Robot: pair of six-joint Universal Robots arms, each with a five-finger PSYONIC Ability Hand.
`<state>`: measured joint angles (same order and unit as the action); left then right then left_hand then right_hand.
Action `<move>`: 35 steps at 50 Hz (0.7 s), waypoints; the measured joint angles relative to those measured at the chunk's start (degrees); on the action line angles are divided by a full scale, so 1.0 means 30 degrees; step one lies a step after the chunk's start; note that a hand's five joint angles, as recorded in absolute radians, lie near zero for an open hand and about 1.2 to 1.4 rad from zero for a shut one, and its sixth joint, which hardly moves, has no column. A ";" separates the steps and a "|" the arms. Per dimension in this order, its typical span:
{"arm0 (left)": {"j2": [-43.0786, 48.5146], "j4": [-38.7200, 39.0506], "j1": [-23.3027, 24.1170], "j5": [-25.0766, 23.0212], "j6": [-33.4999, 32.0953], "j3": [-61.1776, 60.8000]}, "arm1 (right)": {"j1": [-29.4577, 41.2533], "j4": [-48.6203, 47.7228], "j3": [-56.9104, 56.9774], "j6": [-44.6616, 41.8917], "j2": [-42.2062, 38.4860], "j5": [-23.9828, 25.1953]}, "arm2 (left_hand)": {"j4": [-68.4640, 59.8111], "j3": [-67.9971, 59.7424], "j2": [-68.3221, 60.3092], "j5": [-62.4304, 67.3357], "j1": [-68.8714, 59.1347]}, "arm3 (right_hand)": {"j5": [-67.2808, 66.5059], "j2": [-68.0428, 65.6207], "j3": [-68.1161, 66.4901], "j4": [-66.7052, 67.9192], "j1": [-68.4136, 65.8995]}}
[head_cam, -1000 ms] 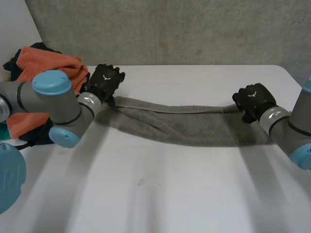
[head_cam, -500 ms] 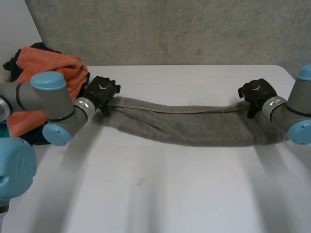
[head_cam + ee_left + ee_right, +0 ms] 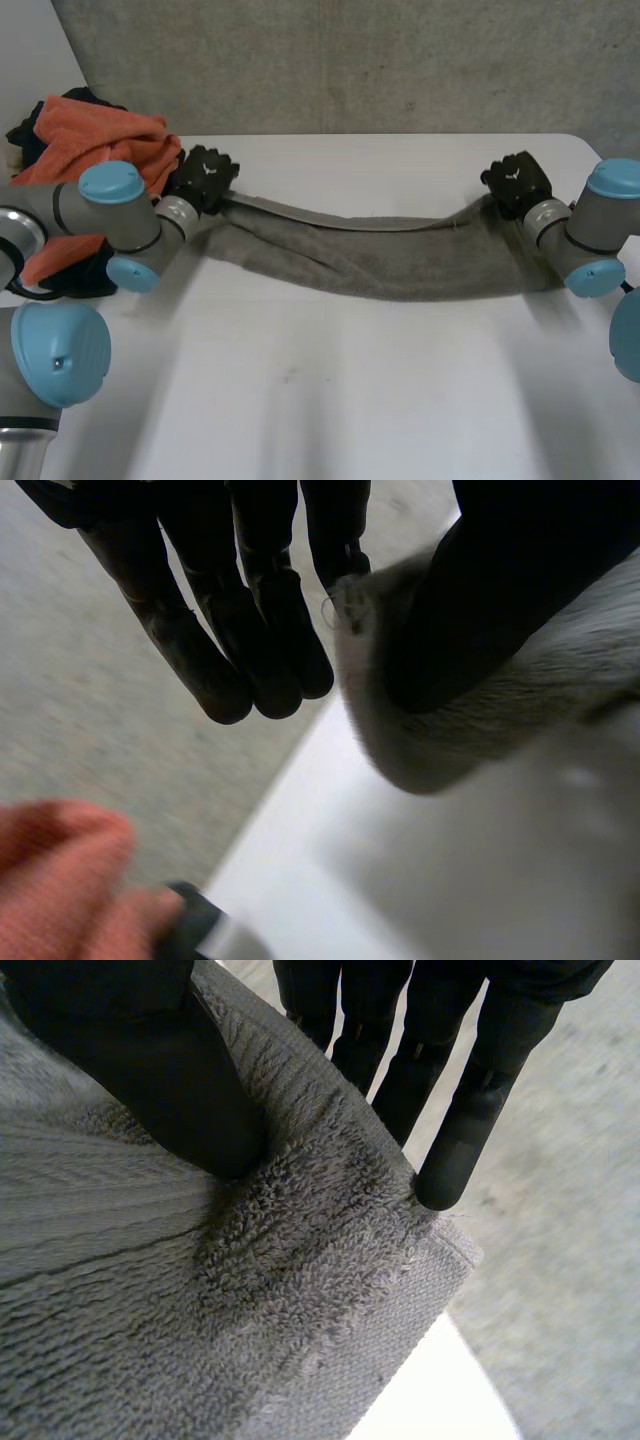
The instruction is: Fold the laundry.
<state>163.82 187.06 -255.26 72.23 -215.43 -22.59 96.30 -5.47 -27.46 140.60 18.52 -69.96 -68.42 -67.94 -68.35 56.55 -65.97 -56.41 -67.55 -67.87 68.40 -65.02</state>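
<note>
Head view. Towel [image 3: 400, 260], grey, is drawn out long across the white surface [image 3: 350, 400] between the two arms, with its middle sagging toward the camera and lying on the surface. Left robot hand [image 3: 205, 172] is at one end of the towel and right robot hand [image 3: 517, 180] is at the other, both toward the far side of the surface. The far edge of the towel runs between them as a thin raised line. Orange cloth [image 3: 100, 135] is heaped on dark clothes [image 3: 60, 275] at the left edge, just beside the left robot hand. Grey concrete wall [image 3: 350, 60] stands behind.

Left wrist view. Fingers [image 3: 200, 650] are straight and close together. Thumb [image 3: 500, 590] presses into the towel's end, which bunches around it, and the towel's edge touches the nearest finger: a pinch hold on the towel. Orange cloth lies blurred below the fingertips.

Right wrist view. Thumb [image 3: 130, 1060] bears down on the looped pile near a corner of the towel. Straight fingers [image 3: 480, 1100] stand behind the hem, clamping that corner between thumb and fingers. White surface shows just past the corner.
</note>
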 measured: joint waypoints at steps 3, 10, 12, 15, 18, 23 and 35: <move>-0.0005 0.1317 -0.0002 0.0201 0.0428 0.0632 | 0.0059 -0.1407 0.0223 0.0010 0.0077 -0.0037 | -0.0003 0.0000 0.0000 0.0003 0.0000 | 0.0000 0.0000 0.0000 0.0006 0.0000; -0.1551 0.4519 -0.0111 0.1609 0.2515 0.2707 | 0.0149 -0.7762 0.0584 0.0717 0.1786 -0.1023 | -0.0011 -0.0009 -0.0021 0.0008 0.0000 | 0.0000 0.0000 -0.0006 0.0037 0.0000; -0.2505 0.5387 -0.0149 0.2060 0.3225 0.3107 | 0.0165 -0.9603 0.0688 0.1525 0.2687 -0.1367 | -0.0015 -0.0047 -0.0040 0.0008 0.0000 | 0.0000 0.0000 -0.0006 0.0052 0.0000; -0.4154 0.6261 -0.0190 0.2525 0.4165 0.3216 | 0.0189 -1.1296 0.0756 0.2914 0.4044 -0.1713 | -0.0017 -0.0047 -0.0050 0.0008 0.0000 | 0.0003 0.0000 -0.0009 0.0063 0.0000; -0.5801 0.6705 -0.0225 0.2726 0.4911 0.2782 | 0.0224 -1.2029 0.0664 0.4097 0.5293 -0.1871 | -0.0018 -0.0047 -0.0050 0.0008 0.0000 | 0.0006 0.0000 -0.0008 0.0064 0.0000; -0.8318 0.6643 -0.0336 0.2489 0.5611 0.0171 | 0.0191 -1.1130 -0.0759 0.4845 0.7104 -0.1686 | -0.0021 -0.0047 -0.0052 0.0000 0.0000 | 0.0003 0.0000 -0.0008 0.0064 0.0000; -1.1638 0.6261 -0.0577 0.1045 0.5375 -1.1897 | -0.0183 -0.6294 -0.9347 0.4667 0.9812 0.0366 | -0.0073 -0.0055 -0.0061 0.0008 0.0000 | 0.0003 0.0000 -0.0093 0.0069 0.0000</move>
<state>128.90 205.84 -256.99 75.36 -199.30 -58.28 95.75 -24.35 -55.50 154.60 47.95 -68.86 -68.64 -68.10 -68.53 56.57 -65.97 -56.40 -67.55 -68.15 68.61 -65.02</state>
